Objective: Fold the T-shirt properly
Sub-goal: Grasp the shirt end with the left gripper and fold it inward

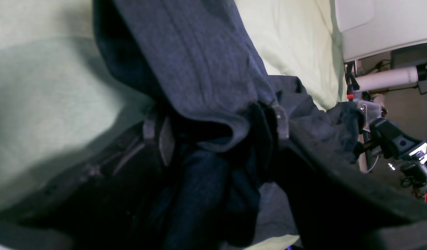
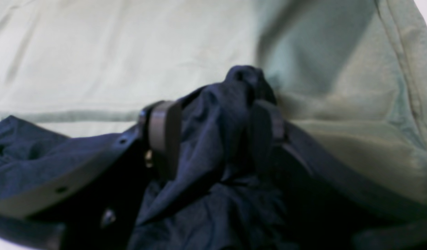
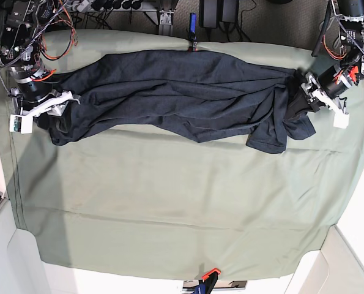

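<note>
The dark navy T-shirt (image 3: pixel 182 92) lies stretched in a long wrinkled band across the far side of the sage-green table cloth (image 3: pixel 169 208). At its right end in the base view sits my left gripper (image 3: pixel 308 92). In the left wrist view the left gripper (image 1: pixel 222 130) stands open, its jaws wide, with a loose fold of the T-shirt (image 1: pixel 199 52) draped between them. My right gripper (image 3: pixel 58 105) is at the shirt's other end. In the right wrist view, the right gripper (image 2: pixel 213 135) is part open around a bunched wad of the T-shirt (image 2: pixel 213 194).
Cables and electronics (image 3: pixel 41 24) crowd the far-left corner behind the cloth. An orange clamp (image 3: pixel 209 272) grips the near edge and a dark clip (image 3: pixel 193 24) the far edge. White panels (image 3: pixel 353 220) border the right side. A large stretch of green cloth lies in front of the shirt.
</note>
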Robot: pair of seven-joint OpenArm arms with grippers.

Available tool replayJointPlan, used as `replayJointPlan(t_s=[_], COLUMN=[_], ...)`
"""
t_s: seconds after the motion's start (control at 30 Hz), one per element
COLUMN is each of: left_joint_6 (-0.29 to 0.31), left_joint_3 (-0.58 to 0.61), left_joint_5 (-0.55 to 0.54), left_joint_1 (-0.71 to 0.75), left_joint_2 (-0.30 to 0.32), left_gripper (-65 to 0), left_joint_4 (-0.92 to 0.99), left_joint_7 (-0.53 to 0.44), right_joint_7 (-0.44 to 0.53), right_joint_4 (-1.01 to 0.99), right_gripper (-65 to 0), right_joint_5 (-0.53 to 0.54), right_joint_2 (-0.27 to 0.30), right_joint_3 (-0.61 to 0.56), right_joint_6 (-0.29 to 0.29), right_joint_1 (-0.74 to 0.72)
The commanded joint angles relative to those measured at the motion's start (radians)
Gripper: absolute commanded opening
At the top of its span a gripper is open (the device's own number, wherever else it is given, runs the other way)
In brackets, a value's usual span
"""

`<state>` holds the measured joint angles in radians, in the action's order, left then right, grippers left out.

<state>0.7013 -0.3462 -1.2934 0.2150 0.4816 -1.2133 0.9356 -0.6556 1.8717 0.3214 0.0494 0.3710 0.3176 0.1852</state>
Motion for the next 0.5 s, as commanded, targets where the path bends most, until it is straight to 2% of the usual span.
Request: replayJointPlan(t_s=[0.0,0.13,0.27,0.37,0.47], left_joint_6=[-0.003,-0.003,-0.003,-0.003,-0.003], left_joint_3=[0.011,0.012,-0.011,-0.096,-0.183], left_joint_5=[0.042,0.058,0.103,0.209,0.336], left_joint_1=[0.002,0.002,0.001,-0.007,-0.039], left_joint_2=[-0.003,-0.002,0.006,0.014,0.022], left_gripper=[-32.0,-64.4,-65.0,-65.0,-65.0], left_joint_4=[-0.004,-0.005,-0.005,-0.012,-0.013], left_joint_7=[0.064,0.058,-0.026,-0.122,-0.152], right_joint_7=[0.023,0.023,0.023,0.023,0.023], right_joint_4=[0.015,0.016,0.016,0.015,0.016], right_gripper=[-33.1,-33.1,-33.1,-33.1,-33.1], right_joint_5=[0.012,0.019,0.019,0.01,0.008], right_joint_2=[0.005,0.005,0.006,0.006,0.006], right_joint_3=[0.002,0.002,0.002,0.002,0.002], right_joint_6=[0.004,0.004,0.004,0.004,0.004], right_joint_1=[-0.01,-0.01,-0.01,-0.01,-0.01])
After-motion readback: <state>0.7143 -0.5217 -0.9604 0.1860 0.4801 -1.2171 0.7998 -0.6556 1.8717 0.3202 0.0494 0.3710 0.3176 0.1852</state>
